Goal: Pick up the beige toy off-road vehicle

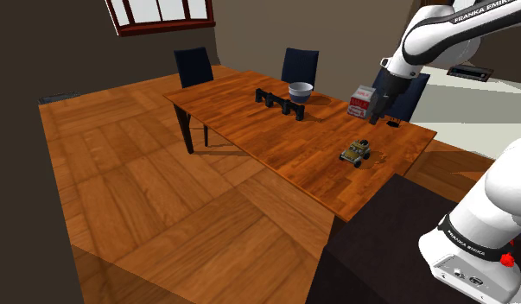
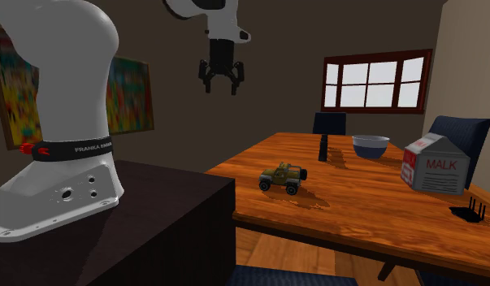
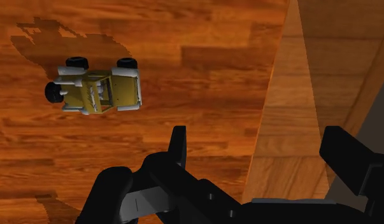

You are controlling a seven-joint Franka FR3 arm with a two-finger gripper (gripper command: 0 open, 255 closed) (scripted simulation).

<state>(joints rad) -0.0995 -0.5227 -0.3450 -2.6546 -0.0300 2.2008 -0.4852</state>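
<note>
The car (image 1: 357, 153) is seen standing on its wheels on the table (image 1: 276, 138), near the edge that faces the stand, well apart from the milk carton (image 1: 361, 101) and the bowl (image 1: 301, 90) farther along the top. Nothing is touching it.

The gripper (image 2: 220, 87) is held high above the table, pointing down, with its jaws spread wide and nothing between them. In the wrist view the fingers (image 3: 177, 146) are shown far apart over bare wood and the table's edge, while the car lies off to one side of them, beyond one finger and not in the gap. Its long axis is seen running roughly parallel to the line between the fingers.

No part of the pick-up can be counted as done: the car has not been reached, clasped or raised. The task is judged to be at its approach stage. What is left, by this reading, is for the hand to be brought over the car, turned so that the body can be taken across its narrow width, lowered around it, closed, and lifted clear of the table
</note>
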